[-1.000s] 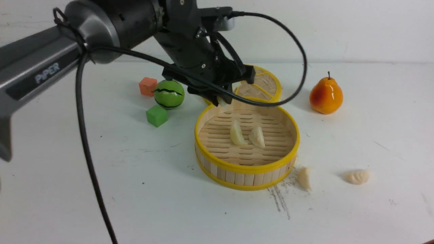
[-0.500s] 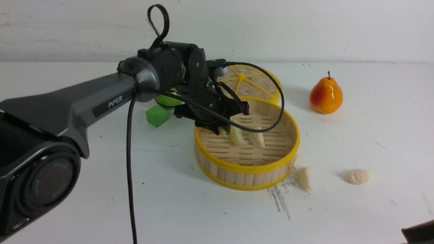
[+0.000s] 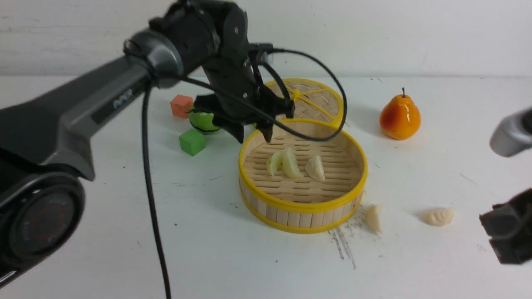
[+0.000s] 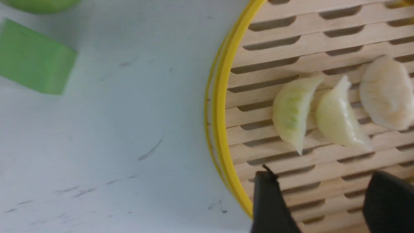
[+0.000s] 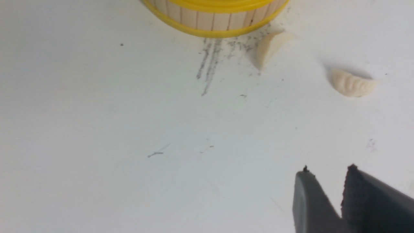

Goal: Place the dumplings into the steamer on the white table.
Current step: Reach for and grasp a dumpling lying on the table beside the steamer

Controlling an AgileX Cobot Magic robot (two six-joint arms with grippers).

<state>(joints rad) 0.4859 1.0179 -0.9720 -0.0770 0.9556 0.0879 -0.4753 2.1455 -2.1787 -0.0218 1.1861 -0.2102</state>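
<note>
Three dumplings (image 3: 291, 162) are lying in the steamer (image 3: 303, 206), bunched near the middle of its slatted floor. A greenish dumpling (image 3: 274, 163) is sitting on the left of the row, with a pale one just beside it and a third a little further right.

The left pincer (image 3: 253, 133) is hanging over the steamer's far left rim, behind the row and above it. Its jaws are standing wide with nothing between them. From the left wrist camera the greenish dumpling is lying ahead of the two black fingers (image 4: 268, 200), clear of both tips and touching neither.

Two more dumplings are lying outside on the white table (image 3: 208, 249). The near dumpling (image 3: 373, 218) is sitting just beside the steamer's front right wall, at the edge of a grey scratch patch (image 3: 343, 245). The far dumpling (image 3: 438, 216) is lying further right, apart from it.

The right pincer (image 5: 328, 170) is coming in at the right edge of the front view, blurred, to the right of the far dumpling. Its wrist camera is showing the jaws empty, with only a narrow gap between them. Both loose dumplings are lying well ahead of the tips.

Behind the steamer a woven lid (image 3: 320, 99) is lying flat, touching or nearly touching its back rim. A pear (image 3: 400, 118) is standing to the right. Off to the left are a green cube (image 3: 192, 142), a green ball (image 3: 201, 121) partly hidden by the left arm, and an orange cube (image 3: 181, 105).
</note>
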